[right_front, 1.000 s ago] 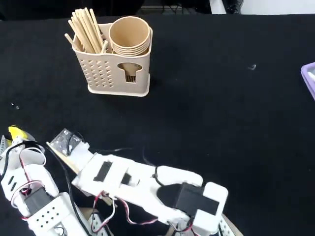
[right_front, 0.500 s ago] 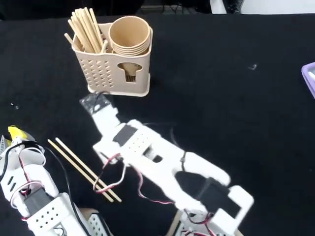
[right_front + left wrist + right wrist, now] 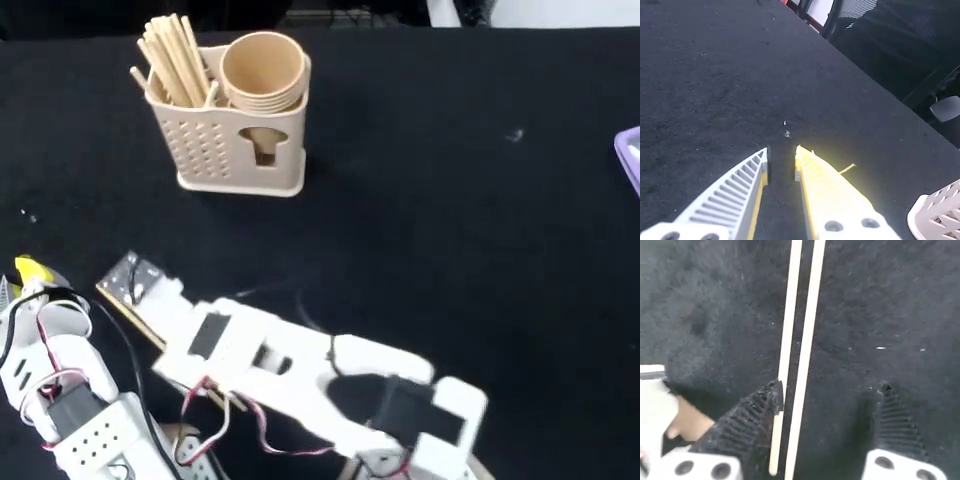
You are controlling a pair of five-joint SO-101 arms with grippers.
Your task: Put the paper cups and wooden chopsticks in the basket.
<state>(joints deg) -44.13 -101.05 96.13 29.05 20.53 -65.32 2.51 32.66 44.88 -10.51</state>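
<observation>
A beige perforated basket (image 3: 230, 150) stands at the back left, holding a bundle of wooden chopsticks (image 3: 170, 60) and a stack of paper cups (image 3: 262, 68). Two loose chopsticks (image 3: 130, 318) lie side by side on the black table near the front left, partly under the right arm. My right gripper (image 3: 130, 275) hangs low over their far end. In the right wrist view it (image 3: 830, 390) is open, with both chopsticks (image 3: 807, 330) between its fingers, close to one finger. My left gripper (image 3: 781, 150) rests at the front left corner, its fingers a narrow gap apart with nothing between them.
A purple object (image 3: 630, 150) pokes in at the right edge of the table. A corner of the basket (image 3: 935, 215) appears in the left wrist view. The left arm's body (image 3: 60, 400) sits just beside the loose chopsticks. Black cloth covers the table.
The right gripper was over the chopsticks a second ago, swung up toward the basket's front half a second ago, and is back down over the chopsticks' far end now. The left arm stayed still.
</observation>
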